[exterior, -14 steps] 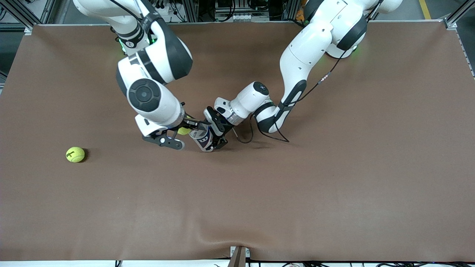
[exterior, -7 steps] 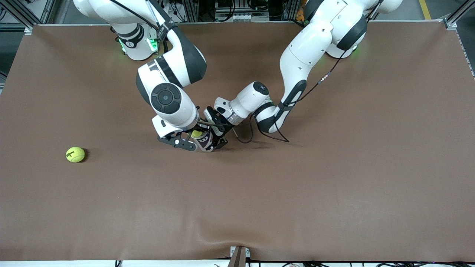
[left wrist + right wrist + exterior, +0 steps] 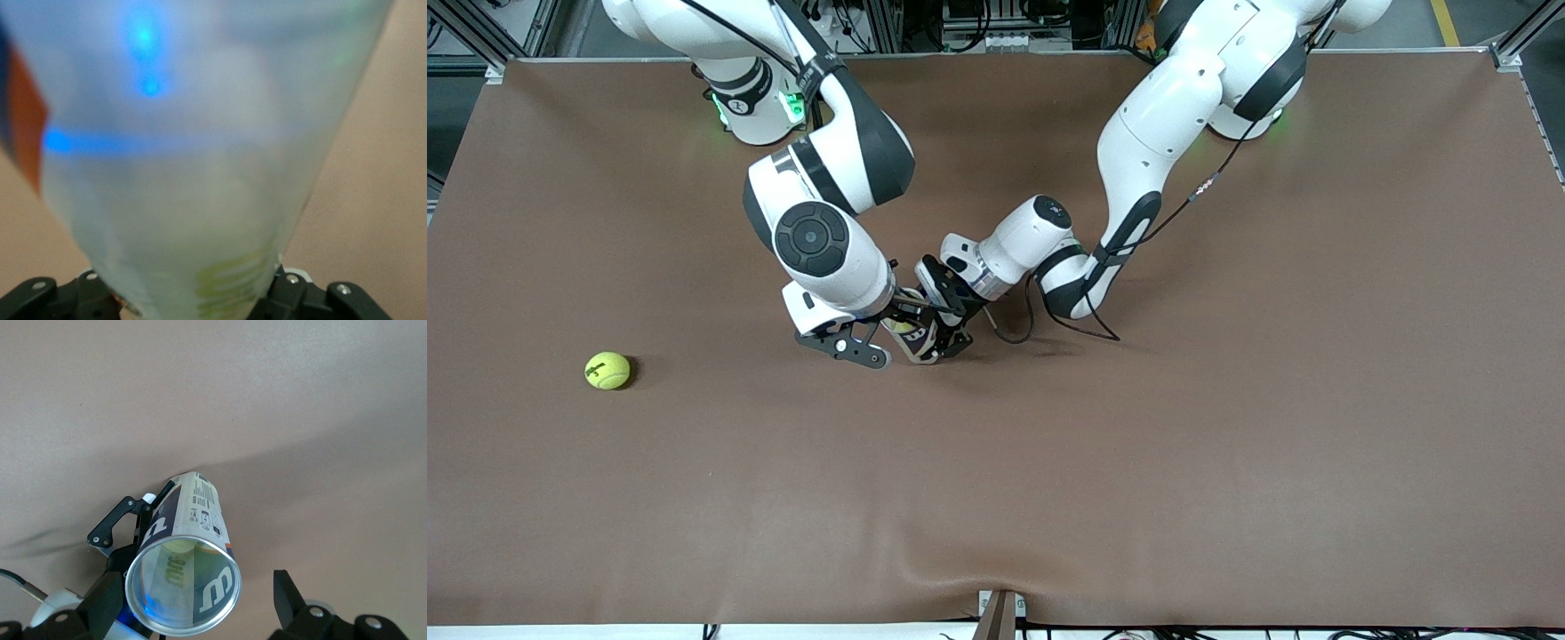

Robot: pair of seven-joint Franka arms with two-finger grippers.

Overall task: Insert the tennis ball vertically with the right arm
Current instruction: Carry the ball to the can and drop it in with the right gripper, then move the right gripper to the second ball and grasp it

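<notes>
The can (image 3: pixel 200 167) fills the left wrist view as a pale blur, its top cut off. In the front view the right pincer (image 3: pixel 903 313) hides most of it.

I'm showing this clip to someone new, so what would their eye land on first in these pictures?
First, the two arms meeting mid-table: the left gripper clamps an upright clear tennis ball can, and the right gripper hangs open just over its mouth. A yellow ball already sits inside the can. A lone second tennis ball lies on the brown table toward the right arm's end.
</notes>
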